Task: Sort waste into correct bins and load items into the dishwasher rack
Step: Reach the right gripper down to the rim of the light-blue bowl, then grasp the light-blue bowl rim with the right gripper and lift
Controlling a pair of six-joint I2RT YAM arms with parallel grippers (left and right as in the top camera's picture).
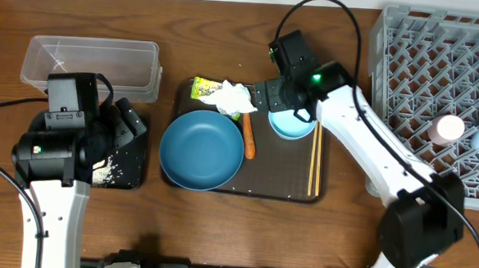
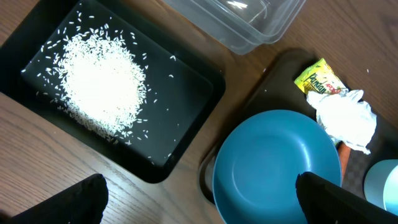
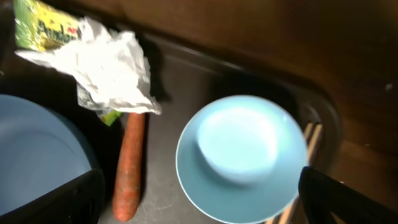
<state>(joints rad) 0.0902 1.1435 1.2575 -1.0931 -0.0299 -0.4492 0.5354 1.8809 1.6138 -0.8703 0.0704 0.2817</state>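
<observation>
The light blue bowl (image 1: 292, 125) sits on the dark brown serving tray (image 1: 279, 185), with the wooden chopsticks (image 1: 314, 158) to its right. My right gripper (image 1: 287, 104) hangs open above the bowl (image 3: 242, 155), its fingers either side and apart from it. The dark blue plate (image 1: 199, 148), the orange carrot (image 1: 248, 139), the crumpled tissue (image 1: 235, 97) and the yellow-green wrapper (image 1: 204, 87) share that tray. My left gripper (image 1: 130, 125) is open and empty above the black tray (image 2: 193, 93), which holds loose rice (image 2: 99, 84). The grey rack (image 1: 423, 70) stands at the right.
The clear tub (image 1: 91, 61) is empty at the back left, beside the black tray. A white cup and a light blue cup lie in the rack. The left arm hides most of the black tray from overhead. The carrot (image 3: 127, 168) lies between plate and bowl.
</observation>
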